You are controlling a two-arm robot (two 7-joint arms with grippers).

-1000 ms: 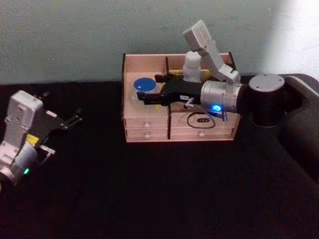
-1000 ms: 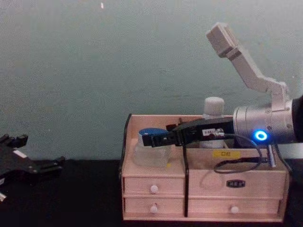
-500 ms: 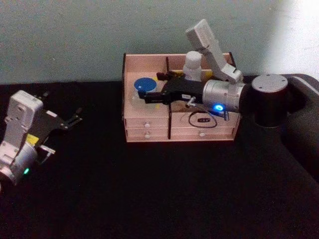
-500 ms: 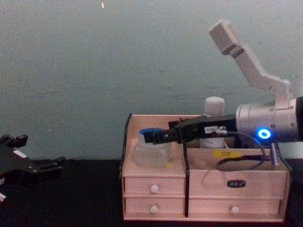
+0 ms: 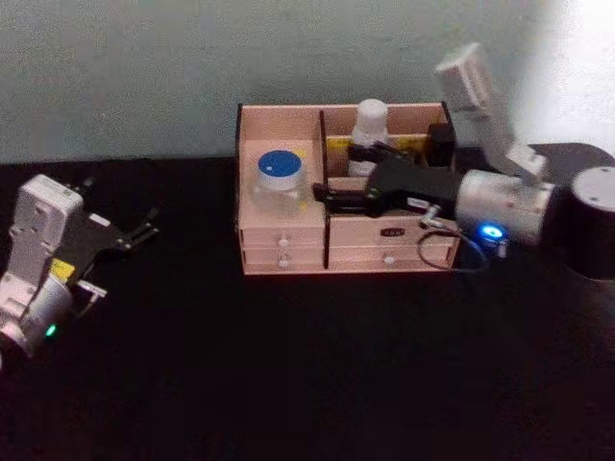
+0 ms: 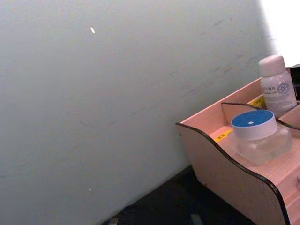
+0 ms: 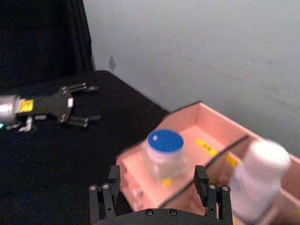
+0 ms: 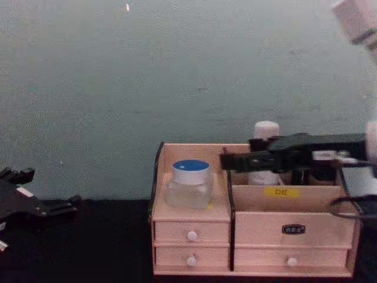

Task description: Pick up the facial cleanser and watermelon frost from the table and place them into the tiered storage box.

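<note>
The tiered storage box stands at the table's back centre. A clear jar with a blue lid sits upright in its left compartment, and a white capped bottle stands in the rear middle one. I cannot tell which is the facial cleanser and which the watermelon frost. My right gripper hovers open over the box's middle, just right of the jar and clear of it, holding nothing. The right wrist view shows its fingers spread wide, with the jar ahead. My left gripper rests open at the far left.
The black tabletop lies in front of the box. A pale wall rises right behind the box. A small dark item stands in the box's rear right compartment. White-knobbed drawers face me.
My right gripper has drawn back to the right, away from the jar, which stays standing in the left compartment. The left arm has not moved.
</note>
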